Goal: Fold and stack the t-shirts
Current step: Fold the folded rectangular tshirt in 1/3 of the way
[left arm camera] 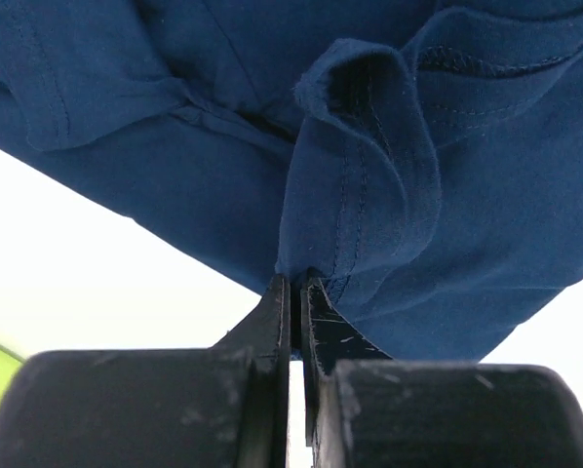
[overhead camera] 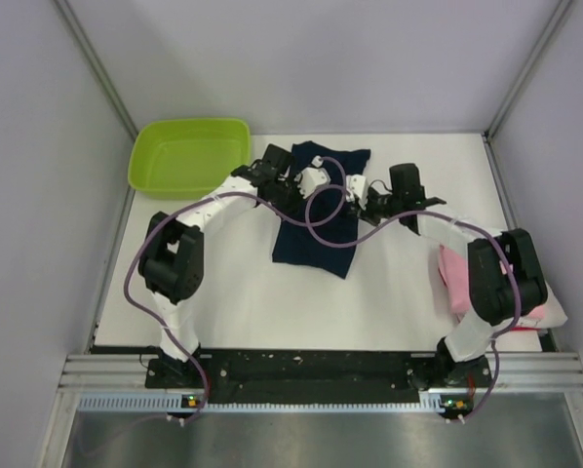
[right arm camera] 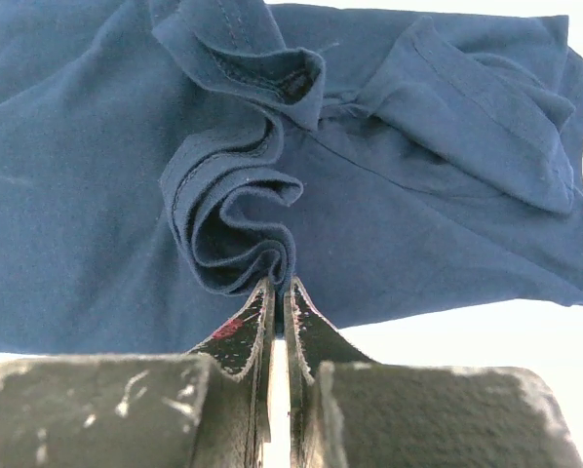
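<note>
A dark navy blue t-shirt [overhead camera: 316,239] lies part folded in the middle of the white table. My left gripper [overhead camera: 293,185] is shut on its cloth; the left wrist view shows a hemmed fold [left arm camera: 369,175] pinched at the gripper [left arm camera: 295,283]. My right gripper [overhead camera: 355,195] is shut on the same shirt; the right wrist view shows bunched layers [right arm camera: 233,210] pinched at the gripper [right arm camera: 280,285]. Both grip about midway along the shirt. Folded pink [overhead camera: 453,273] and white [overhead camera: 555,310] shirts lie at the right, partly hidden by my right arm.
A lime green plastic tub [overhead camera: 189,154] stands at the back left of the table. The table [overhead camera: 243,292] has side walls left and right. Purple cables loop over the navy shirt between the arms.
</note>
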